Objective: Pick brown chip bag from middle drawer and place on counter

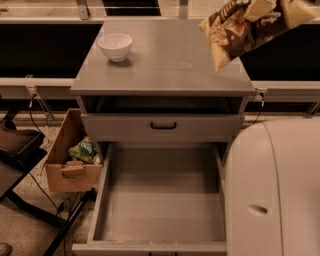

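Note:
The brown chip bag point(235, 32) hangs in the air over the right rear part of the counter point(170, 60), tilted with its lower corner pointing down. My gripper point(278, 7) is at the top right edge of the view, shut on the bag's upper end and mostly cut off by the frame. The middle drawer point(162, 200) is pulled wide open below, and its grey floor is bare.
A white bowl point(115, 46) stands on the counter's left rear. The upper drawer front point(163, 126) with a black handle is closed. A cardboard box point(70, 160) holding a green packet point(84, 149) hangs left of the cabinet. My white arm housing point(275, 190) fills the lower right.

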Action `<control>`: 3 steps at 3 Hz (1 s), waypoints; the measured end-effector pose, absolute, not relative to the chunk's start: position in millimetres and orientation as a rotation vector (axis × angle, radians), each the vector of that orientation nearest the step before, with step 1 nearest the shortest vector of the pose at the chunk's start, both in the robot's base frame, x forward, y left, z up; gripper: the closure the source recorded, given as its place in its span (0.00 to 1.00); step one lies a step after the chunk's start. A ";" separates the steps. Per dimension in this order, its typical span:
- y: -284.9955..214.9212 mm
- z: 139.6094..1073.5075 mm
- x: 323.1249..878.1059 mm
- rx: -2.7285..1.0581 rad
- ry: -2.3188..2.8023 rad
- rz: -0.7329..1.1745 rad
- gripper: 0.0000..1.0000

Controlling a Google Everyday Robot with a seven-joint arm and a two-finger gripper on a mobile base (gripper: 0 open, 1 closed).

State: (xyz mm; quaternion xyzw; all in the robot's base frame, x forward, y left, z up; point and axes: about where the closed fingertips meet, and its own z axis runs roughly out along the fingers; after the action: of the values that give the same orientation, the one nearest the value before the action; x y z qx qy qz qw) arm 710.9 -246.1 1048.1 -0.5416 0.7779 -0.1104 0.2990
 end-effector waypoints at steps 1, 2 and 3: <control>-239.7 1023.6 737.0 -1.474 1.960 -0.232 1.00; -214.1 972.3 776.7 -1.505 1.832 -0.096 1.00; -178.2 927.7 800.6 -1.554 1.752 0.019 1.00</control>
State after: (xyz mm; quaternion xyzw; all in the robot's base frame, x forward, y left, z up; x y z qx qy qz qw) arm 800.6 -178.2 927.7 -0.6112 0.6891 0.0074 0.3893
